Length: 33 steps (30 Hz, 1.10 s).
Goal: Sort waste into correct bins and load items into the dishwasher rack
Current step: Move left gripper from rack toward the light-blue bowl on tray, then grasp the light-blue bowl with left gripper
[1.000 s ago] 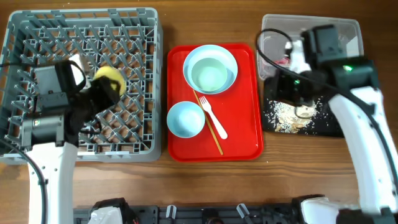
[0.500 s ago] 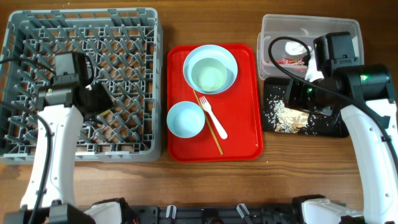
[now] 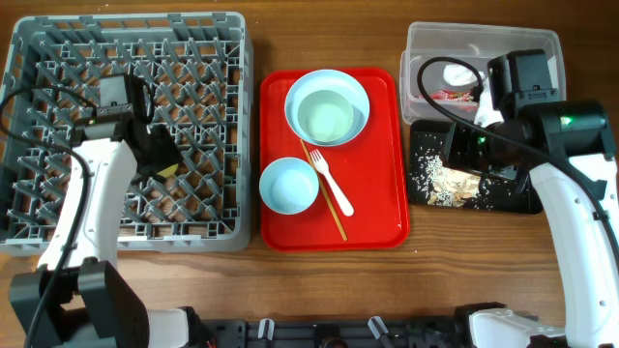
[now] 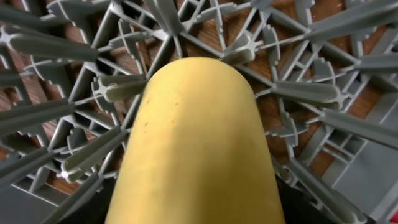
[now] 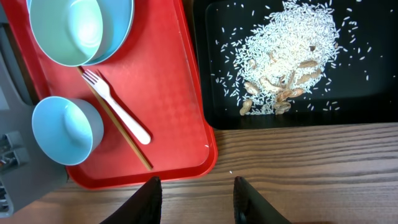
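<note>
Done: crumbs (image 5: 292, 37) binned right of red tray (image 3: 382, 193). Pending: 2 bowls (image 3: 329, 106), fork (image 3: 334, 186), chopsticks (image 3: 334, 217) on it. My left claw (image 3: 160, 159) is releasing cup (image 4: 196, 143); right claw (image 5: 198, 186) gapes.

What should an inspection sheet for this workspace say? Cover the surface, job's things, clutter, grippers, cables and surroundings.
Surface: wooden table, red tray at centre.
Job's things: yellow cup being released in the rack; large bowl, small bowl, fork, chopsticks on the tray; tissue, wrapper in clear tub; crumbs in black tray.
Clutter: nothing seen.
Grippers: left gripper opening around the cup; right gripper open, empty.
Cables: black cable loops over the tub.
Surroundings: nothing seen.
</note>
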Available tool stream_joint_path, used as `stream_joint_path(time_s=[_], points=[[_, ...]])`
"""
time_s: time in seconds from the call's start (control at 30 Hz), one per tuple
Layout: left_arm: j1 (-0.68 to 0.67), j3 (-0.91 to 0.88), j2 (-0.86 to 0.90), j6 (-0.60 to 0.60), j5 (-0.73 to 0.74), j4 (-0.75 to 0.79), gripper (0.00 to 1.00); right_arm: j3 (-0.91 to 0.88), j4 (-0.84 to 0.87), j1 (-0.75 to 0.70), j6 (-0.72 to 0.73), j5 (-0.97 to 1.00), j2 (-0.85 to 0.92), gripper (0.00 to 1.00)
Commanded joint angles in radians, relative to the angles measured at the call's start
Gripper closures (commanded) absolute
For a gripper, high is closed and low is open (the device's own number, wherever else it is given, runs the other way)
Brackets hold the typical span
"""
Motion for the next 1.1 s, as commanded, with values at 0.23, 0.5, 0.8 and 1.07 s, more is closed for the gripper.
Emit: stream_joint_path(time_s=[0.23, 0.5, 0.8, 1.07], points=[[-0.105, 0.080, -0.101, 0.003, 0.116, 0.032, 0.00, 0.016, -0.001, -0.002, -0.010, 0.003, -0.003, 0.62], [-0.520, 0.078, -0.074, 0.078, 0.145, 0.048, 0.00, 0.016, 0.000, -0.002, -0.010, 0.003, -0.003, 0.62], [-0.779, 0.078, 0.130, 0.078, 0.145, 0.053, 0.07, 0.016, 0.008, -0.002, -0.010, 0.003, -0.003, 0.61], [-0.855, 0.078, 0.309, 0.078, 0.145, 0.078, 0.32, 0.016, 0.011, -0.002, -0.011, 0.003, -0.003, 0.61]])
